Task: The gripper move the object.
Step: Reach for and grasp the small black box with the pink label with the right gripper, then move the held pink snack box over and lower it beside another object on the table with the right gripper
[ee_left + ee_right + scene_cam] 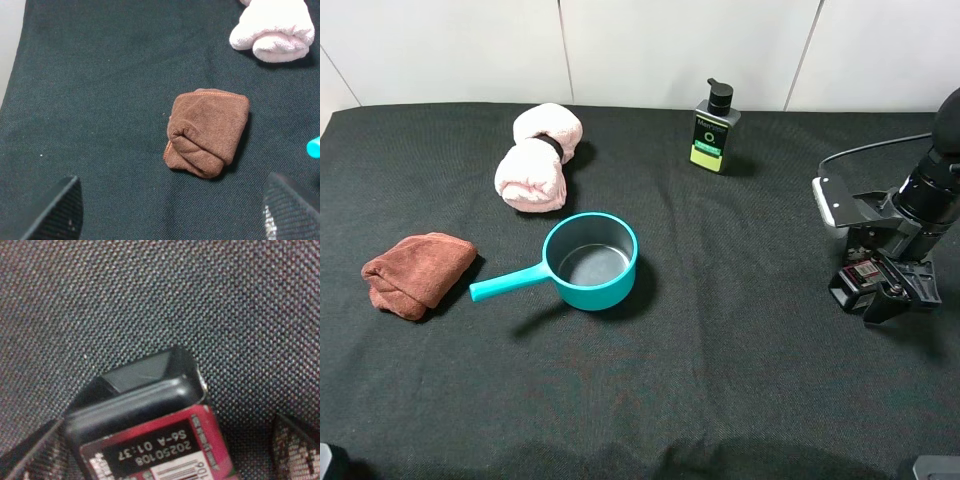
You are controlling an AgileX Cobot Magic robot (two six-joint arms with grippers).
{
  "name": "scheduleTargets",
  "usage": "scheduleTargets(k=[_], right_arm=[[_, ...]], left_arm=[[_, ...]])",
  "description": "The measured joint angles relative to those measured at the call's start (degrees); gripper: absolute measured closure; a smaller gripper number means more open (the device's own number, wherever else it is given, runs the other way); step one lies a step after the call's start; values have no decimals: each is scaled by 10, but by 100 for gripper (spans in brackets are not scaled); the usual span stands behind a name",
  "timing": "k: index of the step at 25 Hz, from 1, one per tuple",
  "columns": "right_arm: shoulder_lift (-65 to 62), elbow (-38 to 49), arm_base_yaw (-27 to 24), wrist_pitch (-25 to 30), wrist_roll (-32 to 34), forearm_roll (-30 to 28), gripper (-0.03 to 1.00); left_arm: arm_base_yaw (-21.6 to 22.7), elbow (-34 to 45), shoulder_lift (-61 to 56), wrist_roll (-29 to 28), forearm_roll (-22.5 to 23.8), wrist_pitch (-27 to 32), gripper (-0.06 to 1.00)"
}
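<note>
Straddling the box (861,272) right now is the right gripper (885,290), low over the black cloth (740,380) at the far right of the table. From its own wrist camera the right gripper (165,440) has its jaws parted. One finger (30,450) sits tight beside one side of the box (145,405), and whether it touches I cannot tell. The other finger (297,437) stands apart with a strip of cloth showing between it and the box. So it is open around the box, not clamped on it.

Over on the other side, the left gripper (172,210) is spread wide with nothing between its jaws. It hangs above bare cloth, just short of a folded brown rag (207,132).

Containers next. A teal saucepan (602,296) stands upright near the middle of the table, handle pointing toward the brown rag (415,272). Its grey bottom is in plain view except at the near edge. At the back stands a black pump bottle (713,130) with a green label, upright and well apart from everything else. A rolled pink towel (535,160) lies behind the saucepan.

As for the box, it is small and black with rounded corners, and it lies flat on the cloth. A pinkish-red label faces up, carrying white print, a black strip with a date code, and part of a barcode.
</note>
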Motion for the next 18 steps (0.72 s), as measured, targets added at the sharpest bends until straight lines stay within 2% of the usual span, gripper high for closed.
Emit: scheduleTargets(k=[18], right_arm=[[-14, 0, 0, -6, 0, 6, 35]], left_arm=[[0, 0, 0, 0, 0, 0, 18]])
